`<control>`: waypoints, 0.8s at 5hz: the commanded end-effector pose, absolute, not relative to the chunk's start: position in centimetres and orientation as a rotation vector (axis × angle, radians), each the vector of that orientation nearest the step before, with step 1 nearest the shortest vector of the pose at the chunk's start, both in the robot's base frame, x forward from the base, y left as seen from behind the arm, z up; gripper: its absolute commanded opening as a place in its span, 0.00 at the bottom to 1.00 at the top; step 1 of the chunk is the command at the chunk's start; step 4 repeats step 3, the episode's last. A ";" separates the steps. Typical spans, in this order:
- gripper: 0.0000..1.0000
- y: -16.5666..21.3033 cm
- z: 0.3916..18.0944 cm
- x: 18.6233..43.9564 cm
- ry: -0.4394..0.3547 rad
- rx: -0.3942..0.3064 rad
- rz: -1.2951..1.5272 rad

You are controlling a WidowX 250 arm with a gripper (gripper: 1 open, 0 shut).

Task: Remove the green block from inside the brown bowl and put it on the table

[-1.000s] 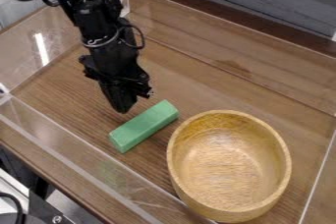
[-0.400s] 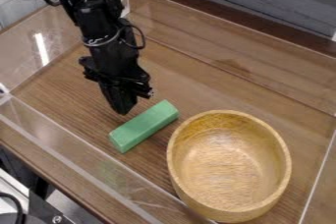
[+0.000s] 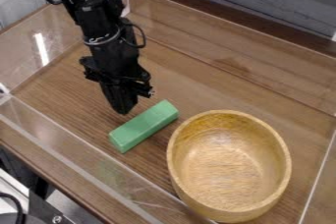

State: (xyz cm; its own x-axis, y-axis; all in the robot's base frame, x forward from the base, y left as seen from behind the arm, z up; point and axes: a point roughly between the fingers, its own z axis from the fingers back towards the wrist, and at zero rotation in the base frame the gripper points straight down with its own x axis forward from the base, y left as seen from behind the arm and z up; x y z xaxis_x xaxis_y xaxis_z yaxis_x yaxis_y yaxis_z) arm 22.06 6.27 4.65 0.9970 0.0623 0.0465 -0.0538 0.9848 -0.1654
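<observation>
One gripper [image 3: 121,100] hangs at the centre left of the frame, pointing straight down on its black arm, its fingers pressed together with nothing between them. Its tip sits just above and to the upper left of the green block [image 3: 143,126], close to the block's upper end; whether it touches the block cannot be told from this view.

That green block lies flat on the table [image 3: 237,76], slanting from lower left to upper right, left of centre in the lower half of the frame. It rests just outside the brown bowl [image 3: 230,164], near the bowl's left rim, apart from it or barely so. The bowl fills the lower right of the frame, and its shallow inside shows only bare wood grain.

Judging from how things lie, the main work looks done: the block is out of the bowl and resting on the tabletop, and nothing is clamped in the tool. What seems left is small, mainly lifting the arm clear of the block without nudging it. A low clear plastic wall [image 3: 79,154] runs along the table edge at lower left.
</observation>
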 end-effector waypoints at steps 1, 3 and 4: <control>0.00 6.5 5.6 23.0 -0.085 -0.156 0.056; 0.00 6.4 5.6 23.0 -0.068 -0.168 0.059; 0.00 6.4 5.6 23.0 -0.068 -0.168 0.059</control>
